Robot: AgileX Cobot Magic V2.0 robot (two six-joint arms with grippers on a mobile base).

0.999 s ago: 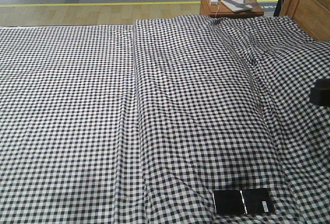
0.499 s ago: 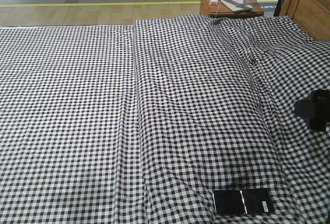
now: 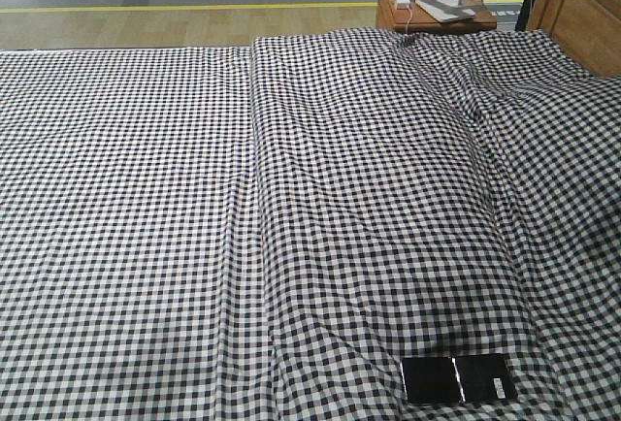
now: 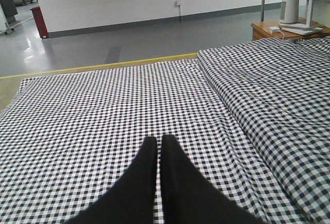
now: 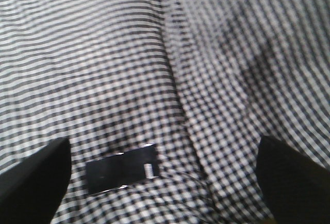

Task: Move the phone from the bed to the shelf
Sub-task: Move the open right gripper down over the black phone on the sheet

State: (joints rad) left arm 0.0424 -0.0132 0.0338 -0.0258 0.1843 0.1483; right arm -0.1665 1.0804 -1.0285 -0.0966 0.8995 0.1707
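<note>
Black phone laid flat on checked bed, near right. Right gripper held spread wide above it; left gripper pressed together. Risk: sheet pinched, thin glossy phone slipped.

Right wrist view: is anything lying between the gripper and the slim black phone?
Only bare black-and-white checked bed sheet. The open right gripper frames the slim glossy black phone in the right wrist view.

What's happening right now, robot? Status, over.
Left gripper shut, empty. Right gripper open over the phone. Phone flat on the bed, untouched. Nothing in the way.
</note>
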